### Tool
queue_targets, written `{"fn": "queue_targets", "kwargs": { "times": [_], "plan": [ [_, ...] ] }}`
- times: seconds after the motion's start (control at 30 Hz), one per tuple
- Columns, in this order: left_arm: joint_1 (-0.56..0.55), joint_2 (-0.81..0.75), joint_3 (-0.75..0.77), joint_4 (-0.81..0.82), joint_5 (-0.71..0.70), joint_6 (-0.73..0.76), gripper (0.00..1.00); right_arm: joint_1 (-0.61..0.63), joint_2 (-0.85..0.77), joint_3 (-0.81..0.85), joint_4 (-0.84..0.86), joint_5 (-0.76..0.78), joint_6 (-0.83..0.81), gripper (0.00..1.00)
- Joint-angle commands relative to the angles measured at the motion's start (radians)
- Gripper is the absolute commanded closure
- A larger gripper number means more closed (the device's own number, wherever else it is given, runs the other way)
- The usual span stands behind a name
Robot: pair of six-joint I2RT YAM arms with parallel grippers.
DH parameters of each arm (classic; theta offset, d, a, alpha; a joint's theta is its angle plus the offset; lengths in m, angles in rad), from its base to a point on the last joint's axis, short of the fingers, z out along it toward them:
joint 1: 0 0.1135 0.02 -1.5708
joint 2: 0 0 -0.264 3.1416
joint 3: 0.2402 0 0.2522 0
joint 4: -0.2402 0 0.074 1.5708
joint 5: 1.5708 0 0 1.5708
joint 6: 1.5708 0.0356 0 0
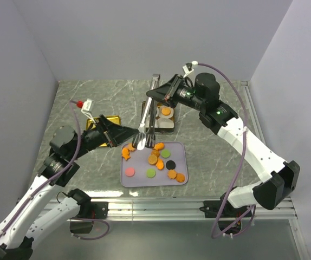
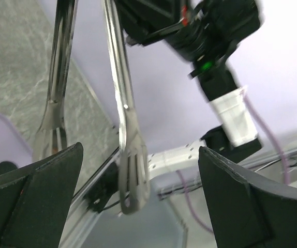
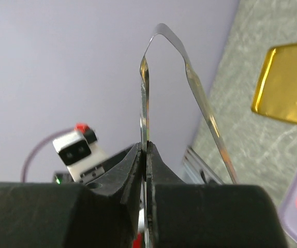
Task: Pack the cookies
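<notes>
**While the cookies lie on the tray, tongs hang over its corner**

Where I stand, looking down on it, the cookies (image 1: 156, 160) lie scattered on a lavender tray (image 1: 180, 151) in the middle of the marble-patterned table (image 1: 215, 146). Most are orange pieces, with a pink, two green and a black disc among them. Just behind the tray, a small box (image 1: 173, 123) holds one more orange piece.

Metal tongs (image 1: 144, 116) slant down with their slotted tips over the tray's far left corner, well above the orange pieces there.

The right gripper (image 1: 153, 97) has its jaws pressed tight on one arm of the tongs, up near the bend, and the other arm springs free beside it.

The left gripper (image 1: 127, 134) sits high over the tray's left edge with its jaws spread wide and holding nothing. From its wrist camera the tong tips hang in the gap between the two fingers, touching neither.

A flat gold piece (image 1: 110, 118) lies on the table just behind that gripper.
</notes>
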Motion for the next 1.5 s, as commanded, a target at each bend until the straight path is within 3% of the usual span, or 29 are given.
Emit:
{"fn": "queue_targets", "kwargs": {
  "times": [0.0, 0.2, 0.47, 0.63, 0.73, 0.83, 0.93, 0.97, 1.07, 1.2, 1.27, 1.3, 1.4, 1.43, 1.47],
  "plan": [
    [-0.002, -0.069, -0.02, 0.069, -0.107, -0.098, 0.01, -0.005, -0.092, -0.058, 0.197, 0.129, 0.135, 1.0],
    [-0.004, -0.074, -0.048, 0.116, -0.177, -0.197, 0.01, 0.034, -0.163, -0.193, 0.328, 0.305, 0.24, 1.0],
    [-0.002, 0.003, -0.017, 0.173, -0.181, -0.215, 0.01, 0.044, -0.149, -0.155, 0.346, 0.398, 0.252, 1.0],
    [-0.002, 0.057, 0.042, 0.184, -0.169, -0.22, 0.12, 0.052, -0.154, -0.176, 0.342, 0.462, 0.255, 1.0],
    [-0.002, 0.061, 0.059, 0.193, -0.18, -0.233, 0.21, 0.058, -0.16, -0.187, 0.332, 0.484, 0.249, 1.0],
    [-0.004, 0.057, 0.073, 0.183, -0.196, -0.232, 0.39, 0.063, -0.168, -0.207, 0.33, 0.507, 0.246, 1.0],
    [-0.004, 0.061, 0.087, 0.155, -0.198, -0.223, 0.67, 0.067, -0.172, -0.218, 0.324, 0.519, 0.24, 1.0],
    [-0.004, 0.066, 0.092, 0.149, -0.198, -0.22, 0.82, 0.07, -0.174, -0.221, 0.327, 0.522, 0.238, 1.0],
    [-0.004, 0.097, 0.127, 0.103, -0.192, -0.201, 1.0, 0.074, -0.178, -0.236, 0.338, 0.522, 0.246, 1.0],
    [-0.002, 0.107, 0.155, 0.069, -0.196, -0.177, 1.0, 0.074, -0.192, -0.235, 0.312, 0.518, 0.232, 1.0],
    [-0.004, 0.11, 0.167, 0.052, -0.198, -0.157, 1.0, 0.072, -0.2, -0.23, 0.29, 0.496, 0.211, 0.87],
    [-0.004, 0.11, 0.176, 0.022, -0.204, -0.134, 1.0, 0.072, -0.204, -0.216, 0.274, 0.49, 0.197, 0.7],
    [-0.004, 0.121, 0.217, -0.064, -0.221, -0.068, 1.0, 0.074, -0.226, -0.181, 0.171, 0.473, 0.137, 0.42],
    [-0.002, 0.126, 0.24, -0.086, -0.222, -0.048, 1.0, 0.069, -0.237, -0.178, 0.145, 0.463, 0.117, 0.23],
    [-0.001, 0.132, 0.253, -0.11, -0.226, -0.025, 1.0, 0.072, -0.246, -0.17, 0.081, 0.458, 0.07, 0.15]
  ]
}}
